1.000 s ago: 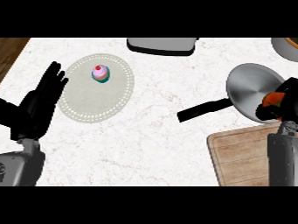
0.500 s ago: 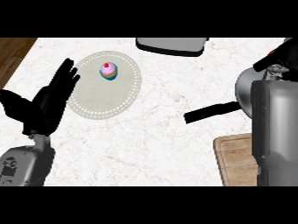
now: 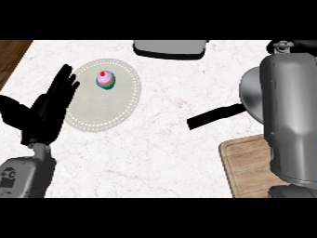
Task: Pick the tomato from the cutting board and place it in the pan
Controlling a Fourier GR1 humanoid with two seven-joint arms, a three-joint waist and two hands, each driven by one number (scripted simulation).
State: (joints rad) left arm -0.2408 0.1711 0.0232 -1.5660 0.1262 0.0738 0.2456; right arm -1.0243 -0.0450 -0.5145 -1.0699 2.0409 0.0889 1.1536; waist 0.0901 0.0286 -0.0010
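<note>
**Tomato hidden, right arm over pan**

The tomato cannot be seen anywhere; whether it is held cannot be told. The right black hand [image 3: 312, 45] is mostly cut off at the upper right edge, finger state unreadable. The grey forearm [image 3: 293, 116] hides much of the grey metal pan [image 3: 250, 93]; its black handle [image 3: 215, 116] points left. The wooden cutting board [image 3: 247, 162] is at lower right on the white marble bench [image 3: 168, 153]. The left black hand [image 3: 48, 111] rests with fingers spread, beside the pale round plate [image 3: 102, 100] carrying a small pink cupcake [image 3: 105, 79].

Risk: with the pan occluded, a release could be misjudged and land on the rim or roll off.
</note>
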